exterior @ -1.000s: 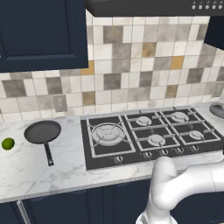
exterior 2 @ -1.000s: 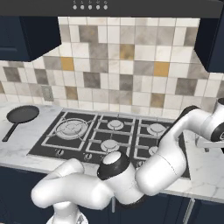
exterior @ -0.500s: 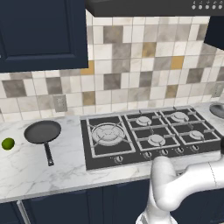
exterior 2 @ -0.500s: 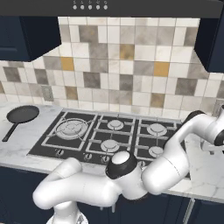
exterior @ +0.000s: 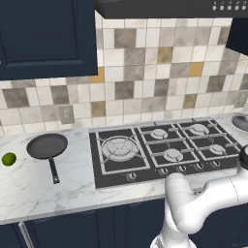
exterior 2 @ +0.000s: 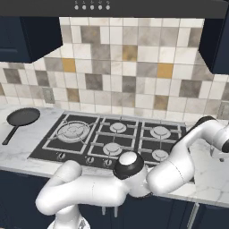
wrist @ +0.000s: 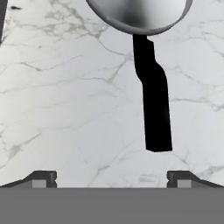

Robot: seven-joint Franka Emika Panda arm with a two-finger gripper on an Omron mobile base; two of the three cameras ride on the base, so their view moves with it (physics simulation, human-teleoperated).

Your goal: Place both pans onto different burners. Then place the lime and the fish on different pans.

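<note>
The grey pan (wrist: 140,15) lies on the marble counter right of the cooktop, also at the right edge of the left base view (exterior: 240,121). Its black handle (wrist: 153,105) runs down toward my gripper (wrist: 111,179), which hangs open above it, holding nothing. The handle's end lies nearer the right fingertip (wrist: 181,178). The black pan (exterior: 47,146) (exterior 2: 22,117) rests on the counter left of the cooktop, with the lime (exterior: 8,159) to its left. The burners, the large one (exterior: 117,147) (exterior 2: 71,131) among them, are bare. The fish is out of view.
The black cooktop (exterior: 160,150) fills the counter's middle, its knobs (exterior: 181,168) along the front edge. A tiled wall stands behind and dark cabinets (exterior: 43,36) hang above. My arm (exterior 2: 179,156) stretches across the counter's front right.
My arm has swung lower and further right, bringing the hand down over the counter by the grey pan. The pans and the lime have not moved.
</note>
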